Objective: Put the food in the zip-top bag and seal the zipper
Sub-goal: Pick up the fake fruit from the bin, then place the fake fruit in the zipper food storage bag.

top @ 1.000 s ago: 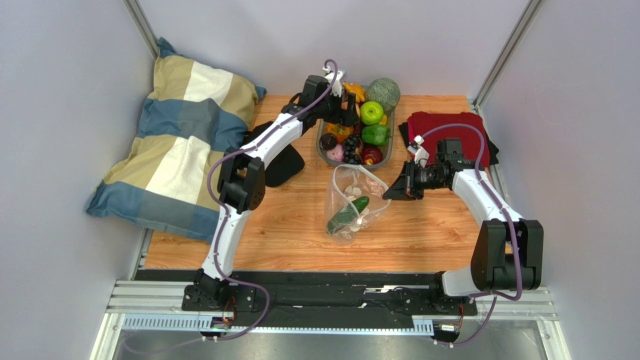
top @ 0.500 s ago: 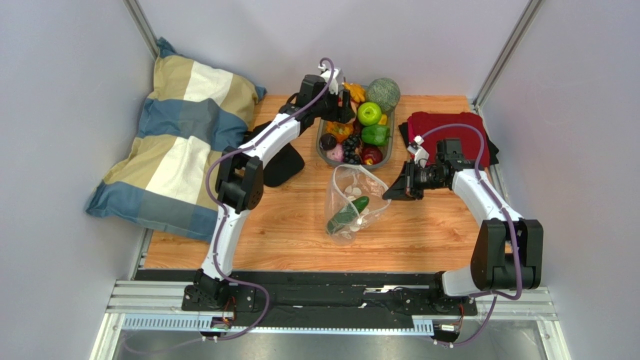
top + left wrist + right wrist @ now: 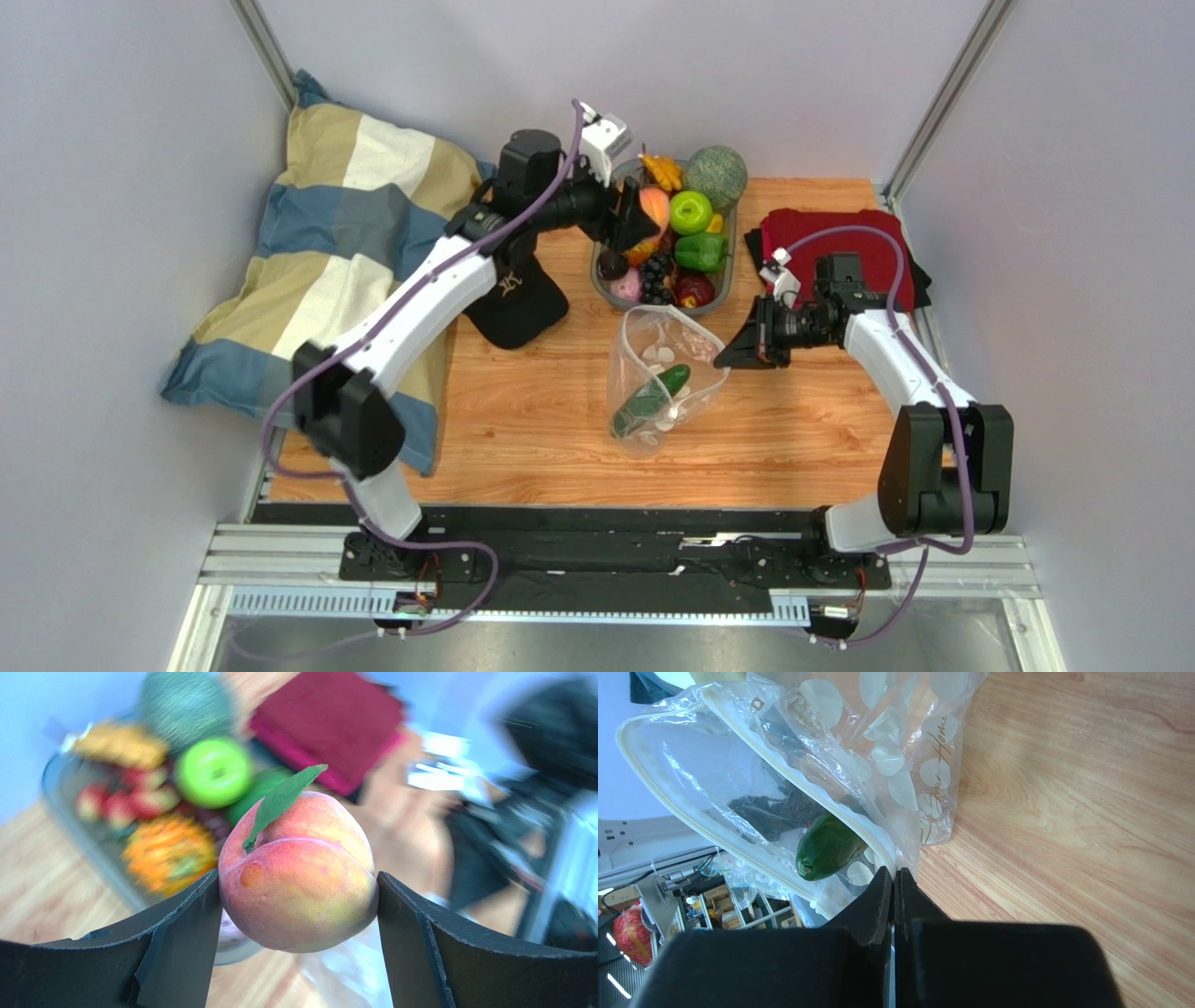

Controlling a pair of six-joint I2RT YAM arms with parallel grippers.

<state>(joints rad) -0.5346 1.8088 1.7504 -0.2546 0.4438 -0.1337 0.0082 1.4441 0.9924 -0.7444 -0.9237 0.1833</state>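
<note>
My left gripper (image 3: 298, 880) is shut on a peach (image 3: 302, 875) with a green leaf, and holds it in the air above the near left part of the grey tray (image 3: 601, 280); from above the peach (image 3: 654, 217) shows at the fingertips. The zip-top bag (image 3: 659, 371) lies on the wood table with its mouth held open. My right gripper (image 3: 894, 875) is shut on the bag's mouth edge, right at the zipper (image 3: 664, 785). Inside the bag (image 3: 906, 763) lies a green cucumber (image 3: 826, 847).
The tray holds a green apple (image 3: 692, 210), a green pepper (image 3: 700, 252), dark grapes and other fruit, with a melon (image 3: 717, 171) at its far end. A red cloth (image 3: 842, 231) lies at the right, a black cap (image 3: 519, 301) and a checked pillow (image 3: 337, 266) at the left.
My left gripper closed on the peach in the tray, lifted it and drew back to the left. The right arm and the bag have stayed still.
</note>
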